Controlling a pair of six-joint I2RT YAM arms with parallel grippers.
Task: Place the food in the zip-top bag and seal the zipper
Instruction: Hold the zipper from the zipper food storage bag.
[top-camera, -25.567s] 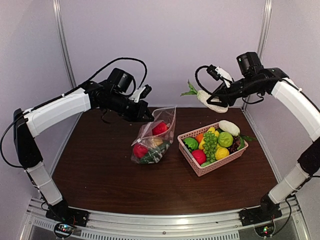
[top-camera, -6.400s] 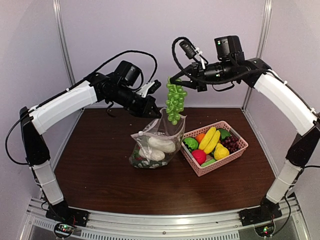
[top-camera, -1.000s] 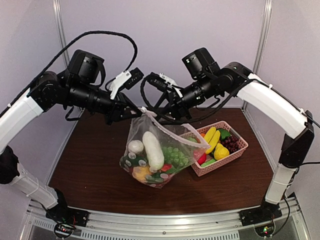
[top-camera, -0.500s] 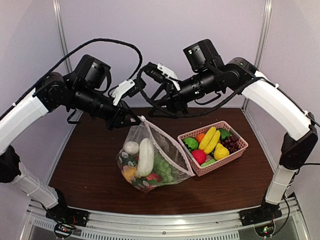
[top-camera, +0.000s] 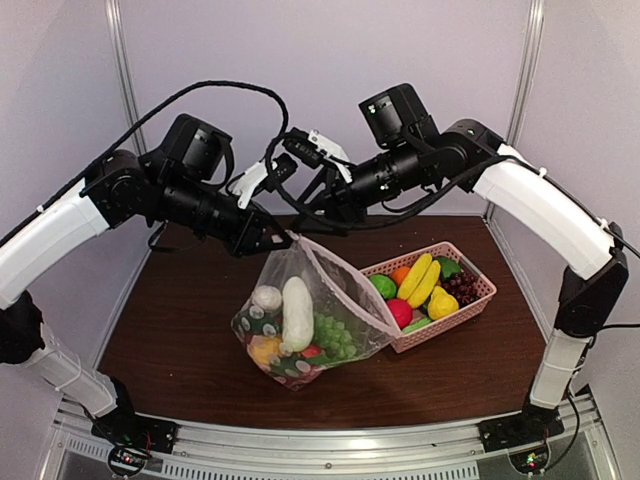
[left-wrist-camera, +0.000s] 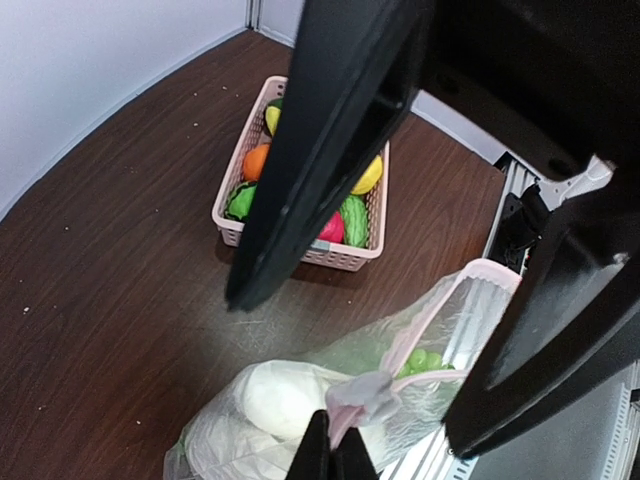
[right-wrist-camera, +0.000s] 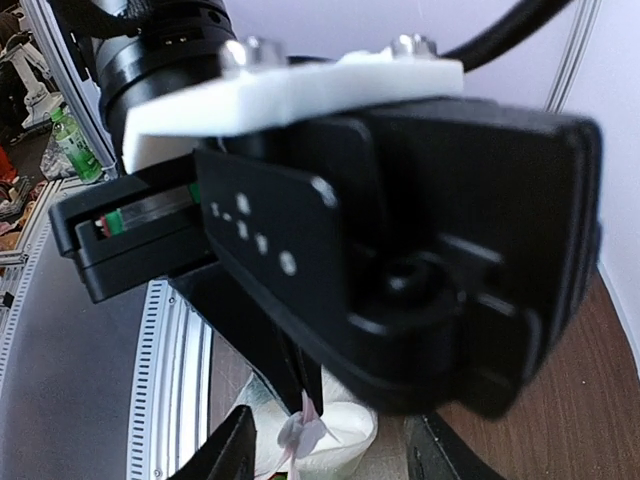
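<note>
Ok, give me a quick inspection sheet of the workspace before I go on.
Surface: dark brown wooden table.
Job's things: zip-top bag held up by a corner, white, green and yellow food inside; mouth looks unsealed.
Clutter: pink basket with more food.
Grippers: left gripper shut on the bag's corner; right gripper open, straddling the mouth edge.
Cables: black cable arching above the left arm.
Surroundings: pale walls, metal rail at the near edge.

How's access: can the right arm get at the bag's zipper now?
Probably yes. Right gripper hovers, jaws open, right by the top end of the zip-top bag's zipper; nothing sits between. Only the left gripper, shut on that corner, crowds it.
</note>
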